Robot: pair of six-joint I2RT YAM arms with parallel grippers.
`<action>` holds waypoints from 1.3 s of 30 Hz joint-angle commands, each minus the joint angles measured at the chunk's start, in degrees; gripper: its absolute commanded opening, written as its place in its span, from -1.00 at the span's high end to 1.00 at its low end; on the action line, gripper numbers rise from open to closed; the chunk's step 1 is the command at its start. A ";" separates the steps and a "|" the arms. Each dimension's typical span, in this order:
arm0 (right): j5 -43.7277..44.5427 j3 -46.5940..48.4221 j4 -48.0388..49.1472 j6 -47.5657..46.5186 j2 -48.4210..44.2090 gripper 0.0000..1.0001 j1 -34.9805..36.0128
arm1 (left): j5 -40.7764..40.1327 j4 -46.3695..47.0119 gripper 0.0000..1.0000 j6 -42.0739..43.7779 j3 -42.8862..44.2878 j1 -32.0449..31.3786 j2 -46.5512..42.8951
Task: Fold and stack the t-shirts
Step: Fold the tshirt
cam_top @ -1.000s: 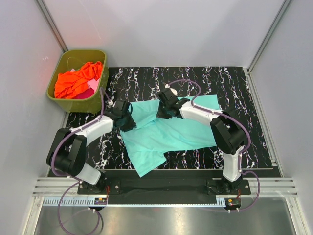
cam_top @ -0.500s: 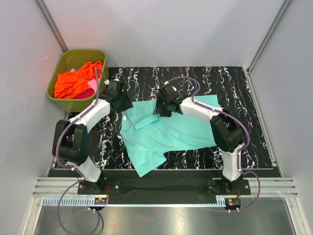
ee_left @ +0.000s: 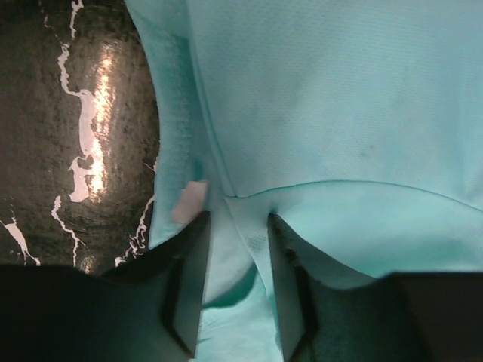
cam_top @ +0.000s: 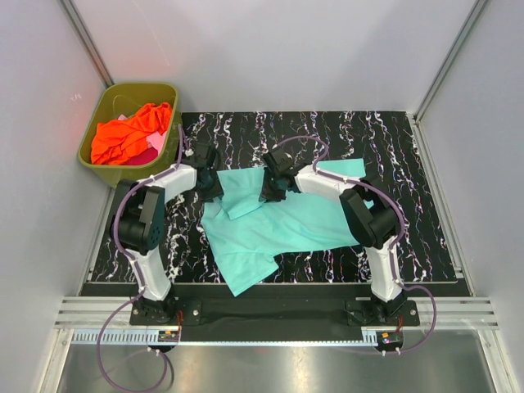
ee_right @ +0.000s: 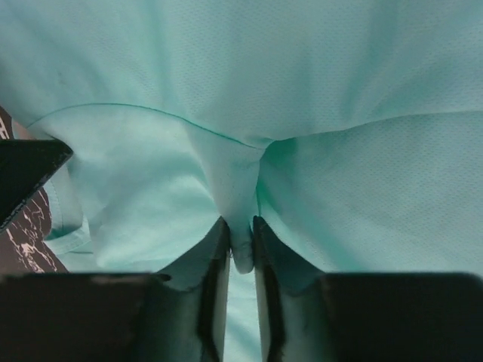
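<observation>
1. Teal t-shirt [cam_top: 278,225]: soft cloth, fine mesh knit, matt.
2. Counter [cam_top: 409,164]: smooth, glossy black with white marble veins.
3. Tub [cam_top: 123,174]: olive plastic, smooth.
4. Orange t-shirt [cam_top: 123,135]: thin matt cloth.

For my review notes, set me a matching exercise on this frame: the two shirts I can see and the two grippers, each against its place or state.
Things
1. teal short-sleeved cloth t-shirt
2. orange cloth t-shirt
3. left gripper
4. right gripper

Places or states
A. fingers close together, pinching a ridge of teal cloth
B. heaped in the olive-green plastic tub
C. fingers apart, teal cloth lying loose between them
D. spread on the black marbled table

Pairs: 1-D, 2-B, 3-C, 4-A
</observation>
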 commanded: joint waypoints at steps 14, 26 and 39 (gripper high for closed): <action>-1.39 -2.67 -2.23 -2.09 -7.19 0.10 -1.39 | -4.47 -4.02 0.04 2.66 7.92 0.87 -5.78; -2.62 -0.93 -4.70 -6.49 -7.83 0.15 -17.63 | -2.88 -6.13 0.21 3.72 20.84 2.10 8.45; 6.87 0.23 -4.88 -5.09 1.67 0.28 -31.35 | -9.48 -7.36 0.14 1.26 21.63 3.86 15.66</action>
